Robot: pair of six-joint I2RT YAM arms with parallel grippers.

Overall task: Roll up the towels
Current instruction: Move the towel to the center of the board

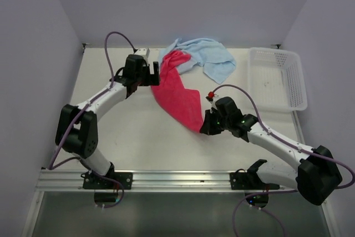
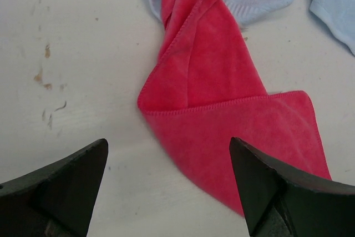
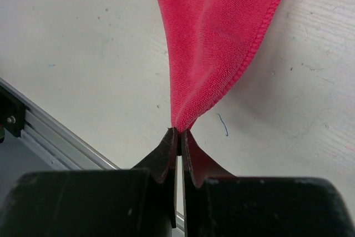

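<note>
The red-pink towel (image 1: 178, 94) lies stretched out in a long strip on the table, its far end lying on the light blue towel (image 1: 206, 55) crumpled at the back. My right gripper (image 1: 204, 127) is shut on the red-pink towel's near corner (image 3: 178, 125), pulling it taut. My left gripper (image 1: 153, 74) is open just left of the red-pink towel's far part; in the left wrist view the towel (image 2: 222, 104) lies folded ahead between the open fingers (image 2: 252, 184), and the light blue towel (image 2: 333, 4) shows beyond it.
A white mesh basket (image 1: 277, 76) stands at the back right of the table. An aluminium rail (image 1: 166, 178) runs along the near edge; it also shows in the right wrist view (image 3: 50, 137). Walls enclose the table left, back and right.
</note>
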